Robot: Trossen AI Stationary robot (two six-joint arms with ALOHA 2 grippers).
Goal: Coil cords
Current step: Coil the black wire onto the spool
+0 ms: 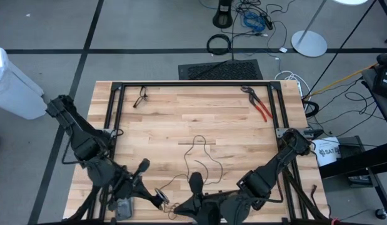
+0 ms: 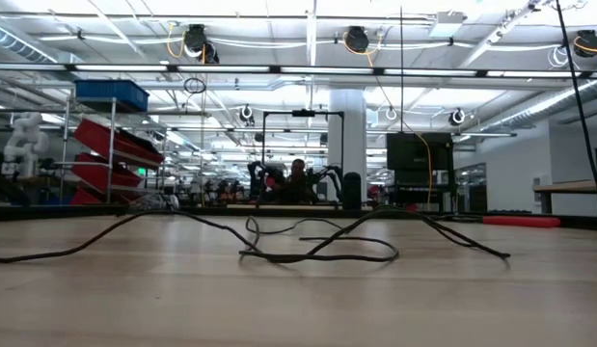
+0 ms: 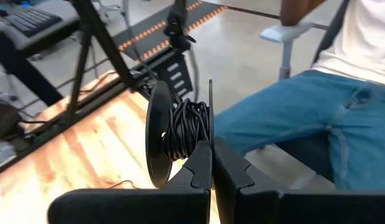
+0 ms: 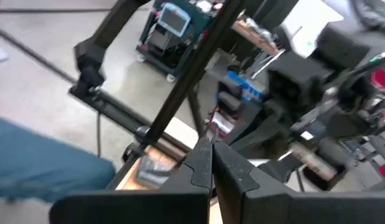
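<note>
1 thin black cord (image 1: 202, 156) lies in loose loops mid-table, its slack running toward the near edge; low view shows it (image 2: 317, 246) lifting off the wood in soft arcs, so light, limp, little stiffness. Part already wound on a black spool (image 3: 173, 134) just ahead of the left gripper (image 3: 212, 152). L fingers pinched on the spool's rim, holding it. Right gripper (image 4: 212, 152) closed on the cord, near the front edge by L. Judgement: cord will slide and kink, not break. Best hold approx. on the straight run next to the spool, not the tangled loops. Red pliers (image 1: 261, 106) far corner, unused.
</note>
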